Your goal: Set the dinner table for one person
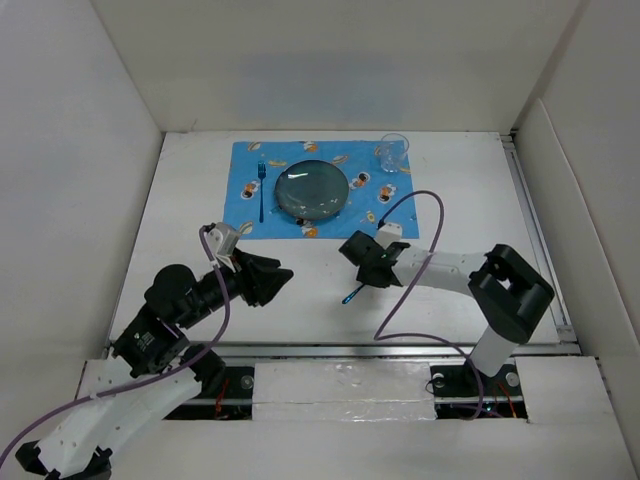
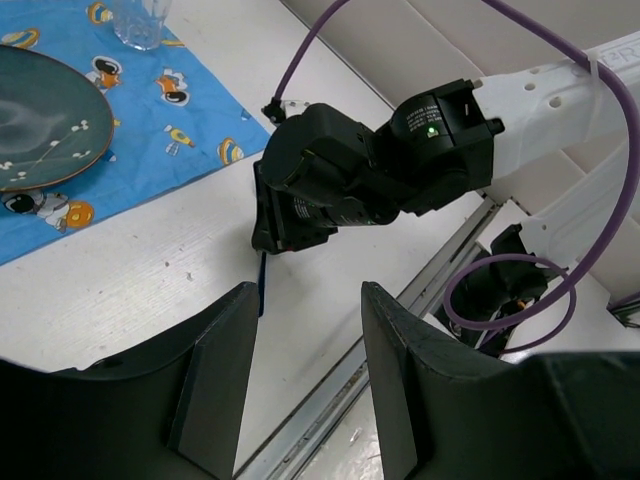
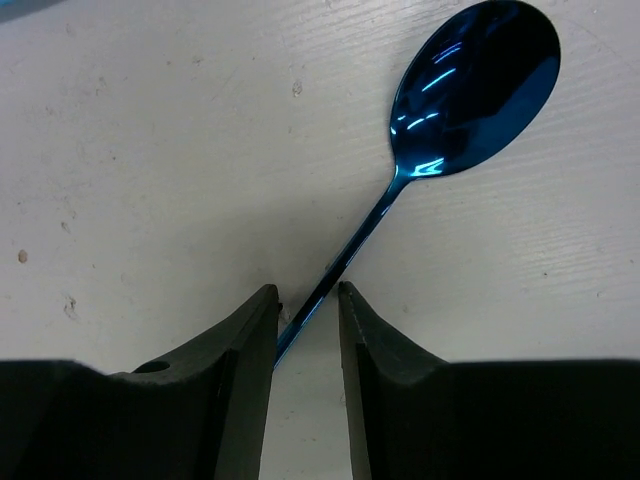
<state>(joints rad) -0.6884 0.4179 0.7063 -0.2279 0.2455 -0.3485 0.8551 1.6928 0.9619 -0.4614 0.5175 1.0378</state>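
Note:
A shiny blue spoon [image 3: 475,90] lies on the white dinner table [image 1: 190,200], just in front of the blue placemat [image 1: 245,215]. My right gripper [image 3: 308,290] is down at the tabletop, its jaws closed to a narrow gap around the middle of the spoon's handle. In the top view the spoon [image 1: 350,296] sticks out to the lower left of the right gripper [image 1: 362,272]. My left gripper [image 1: 285,277] is open and empty, hovering left of the spoon and pointing at the right gripper [image 2: 262,250].
On the placemat are a dark green plate [image 1: 312,190], a blue fork [image 1: 262,190] to its left and a clear glass [image 1: 394,152] at the far right corner. White walls surround the table. A metal rail [image 1: 400,348] runs along the near edge.

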